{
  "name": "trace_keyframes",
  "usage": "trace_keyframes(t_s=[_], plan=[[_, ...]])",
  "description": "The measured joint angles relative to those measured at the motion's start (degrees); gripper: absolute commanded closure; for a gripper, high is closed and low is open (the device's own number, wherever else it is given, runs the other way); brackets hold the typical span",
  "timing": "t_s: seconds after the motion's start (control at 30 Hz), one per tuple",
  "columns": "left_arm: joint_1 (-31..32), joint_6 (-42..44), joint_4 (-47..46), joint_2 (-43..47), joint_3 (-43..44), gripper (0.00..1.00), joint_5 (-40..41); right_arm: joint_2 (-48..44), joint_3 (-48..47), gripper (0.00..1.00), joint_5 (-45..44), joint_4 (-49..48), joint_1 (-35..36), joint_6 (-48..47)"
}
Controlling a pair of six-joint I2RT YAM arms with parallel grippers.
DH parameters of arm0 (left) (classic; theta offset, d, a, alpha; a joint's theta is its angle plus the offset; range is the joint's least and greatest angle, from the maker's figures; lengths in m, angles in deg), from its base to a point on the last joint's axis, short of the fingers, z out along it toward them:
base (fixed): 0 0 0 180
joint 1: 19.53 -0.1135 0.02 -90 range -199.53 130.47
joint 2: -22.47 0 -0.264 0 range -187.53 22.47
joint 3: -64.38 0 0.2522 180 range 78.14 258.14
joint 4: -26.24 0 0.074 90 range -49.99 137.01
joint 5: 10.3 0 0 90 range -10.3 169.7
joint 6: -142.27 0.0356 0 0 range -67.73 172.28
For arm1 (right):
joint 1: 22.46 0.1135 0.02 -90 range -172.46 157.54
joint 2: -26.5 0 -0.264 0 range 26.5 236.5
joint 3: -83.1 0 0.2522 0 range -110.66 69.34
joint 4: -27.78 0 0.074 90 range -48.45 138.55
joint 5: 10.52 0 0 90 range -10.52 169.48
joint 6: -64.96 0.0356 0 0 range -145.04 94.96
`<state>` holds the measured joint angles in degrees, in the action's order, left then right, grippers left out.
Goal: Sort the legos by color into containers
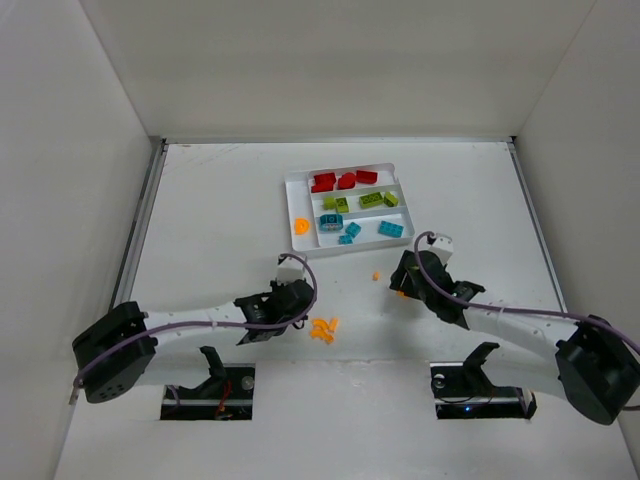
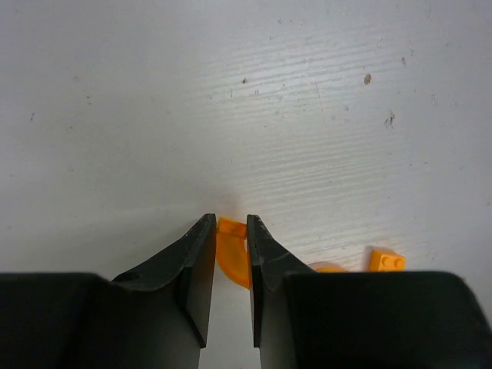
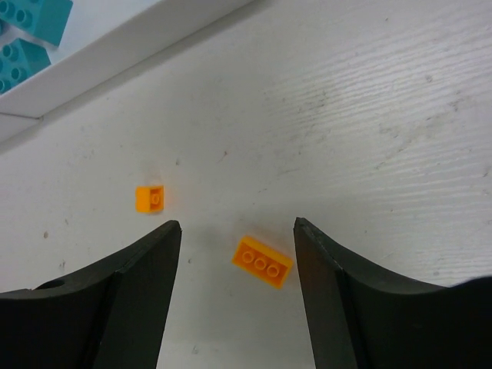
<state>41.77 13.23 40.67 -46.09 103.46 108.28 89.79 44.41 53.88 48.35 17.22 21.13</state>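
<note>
Seen from above, the sorting looks mostly done. The white tray in the upper middle of the frame holds red bricks in its top slot, green bricks in the middle one and teal bricks in the bottom one. One orange piece sits in the narrow slot at its left end. Only orange is left: a loose cluster and a couple of strays lie on the worktop below the tray. In the left wrist view, the left end effector is pinched narrow on a curved orange piece at bottom centre. In the right wrist view, the right end effector stands wide, with a three-stud orange brick lying between its fingers and a small orange square to the left.
</note>
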Motion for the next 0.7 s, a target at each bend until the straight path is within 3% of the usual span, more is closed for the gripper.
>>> trace_keyframes(t_s=[0.47, 0.7], plan=[[-8.5, 5.6, -5.4, 3.9, 5.4, 0.88, -4.9, 4.2, -0.3, 0.33, 6.6, -0.2, -0.3, 4.5], [-13.0, 7.0, -9.0, 3.0, 8.0, 0.88, -8.4, 7.3, -1.8, 0.41, 7.3, -1.7, 4.4, 6.7]])
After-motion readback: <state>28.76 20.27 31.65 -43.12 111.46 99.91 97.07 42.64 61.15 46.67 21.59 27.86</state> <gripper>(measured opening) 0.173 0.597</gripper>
